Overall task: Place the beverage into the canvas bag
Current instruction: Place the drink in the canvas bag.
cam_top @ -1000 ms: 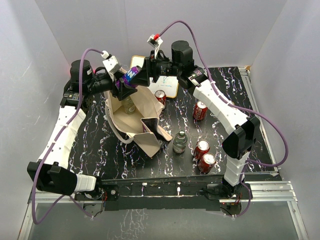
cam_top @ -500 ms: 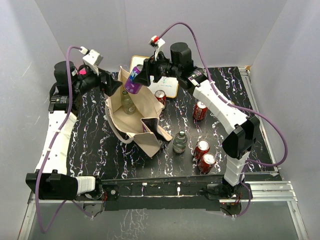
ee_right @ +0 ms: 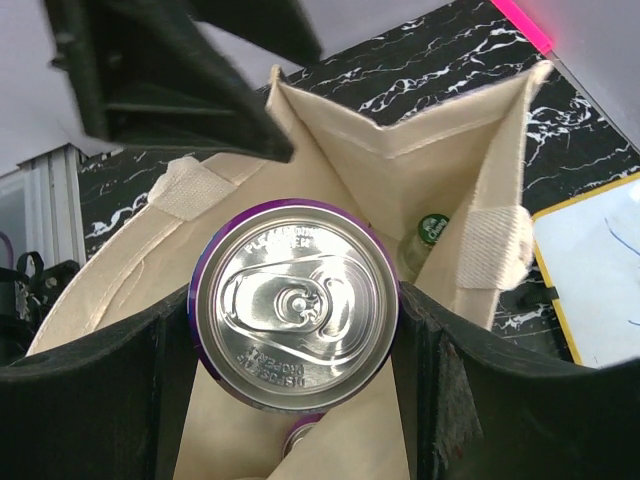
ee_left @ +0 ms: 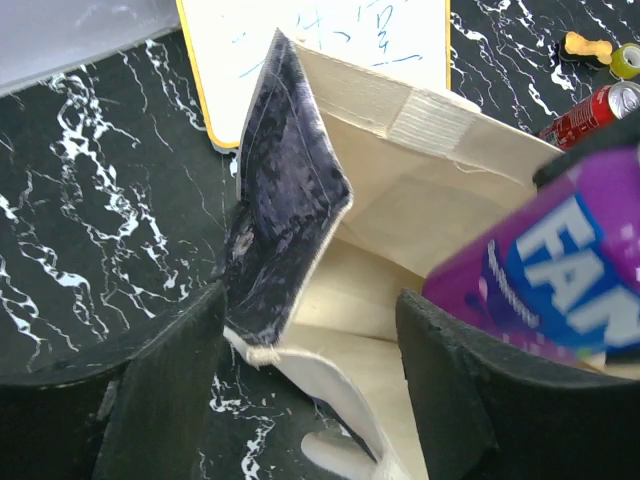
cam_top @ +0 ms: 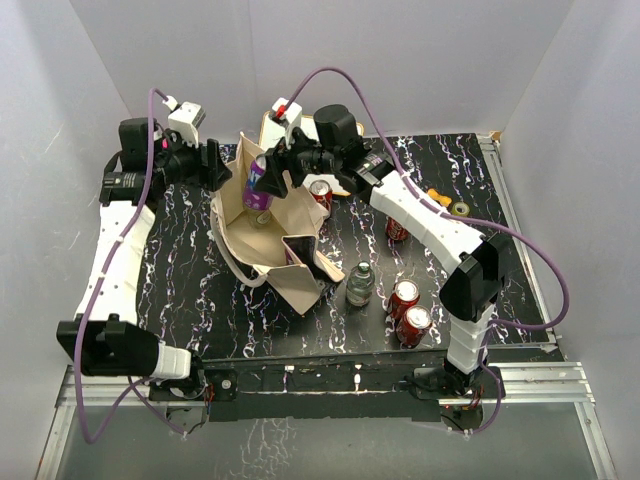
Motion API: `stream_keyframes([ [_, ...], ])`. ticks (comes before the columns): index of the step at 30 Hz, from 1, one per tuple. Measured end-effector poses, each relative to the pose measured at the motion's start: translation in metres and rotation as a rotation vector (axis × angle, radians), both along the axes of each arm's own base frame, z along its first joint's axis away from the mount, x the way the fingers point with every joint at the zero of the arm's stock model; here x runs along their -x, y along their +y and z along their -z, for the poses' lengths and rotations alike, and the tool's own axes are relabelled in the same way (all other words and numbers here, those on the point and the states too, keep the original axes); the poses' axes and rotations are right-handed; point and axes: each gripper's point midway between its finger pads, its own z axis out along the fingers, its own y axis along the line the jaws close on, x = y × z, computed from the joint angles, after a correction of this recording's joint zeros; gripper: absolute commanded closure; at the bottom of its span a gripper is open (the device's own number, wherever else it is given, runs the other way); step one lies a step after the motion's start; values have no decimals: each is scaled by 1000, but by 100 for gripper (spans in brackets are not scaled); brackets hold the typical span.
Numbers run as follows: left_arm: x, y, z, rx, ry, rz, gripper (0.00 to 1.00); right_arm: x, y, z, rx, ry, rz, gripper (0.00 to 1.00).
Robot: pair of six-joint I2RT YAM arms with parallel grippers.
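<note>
Can (ee_right: 293, 305) in right claw (ee_right: 296, 335), seemingly gripped

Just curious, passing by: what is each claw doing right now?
Left gripper: open, at the bag rim.
Right gripper: closed on the purple can.

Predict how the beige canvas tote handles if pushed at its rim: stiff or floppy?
Probably floppy: the beige canvas tote looks creased, its near corner sagging. A rim push would likely fold it, not slide it. The green-capped bottle inside may anchor the base; the gripped purple can doesn't.
</note>
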Motion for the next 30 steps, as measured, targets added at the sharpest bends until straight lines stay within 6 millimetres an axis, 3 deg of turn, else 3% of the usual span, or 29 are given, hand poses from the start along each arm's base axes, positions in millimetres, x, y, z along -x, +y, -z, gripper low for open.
stream_keyframes([
  [4, -12, -1, 15, 14, 86, -11, 45, 5, 12, 12, 25, -15, -29, 92],
  [7, -9, -1, 27, 17, 137, -14, 53, 3, 21, 30, 58, -19, -41, 92],
  [14, -1, -1, 32, 5, 168, -2, 72, -7, 32, 69, 128, -47, -54, 92],
  [21, 8, 2, 33, -33, 172, 15, 99, -8, 42, 96, 171, -129, -102, 92],
  [26, 10, 2, 36, -34, 185, 21, 100, -13, 55, 108, 171, -192, -138, 92],
  [30, 13, -1, 42, -22, 202, 30, 100, -18, 62, 132, 184, -223, -154, 92],
])
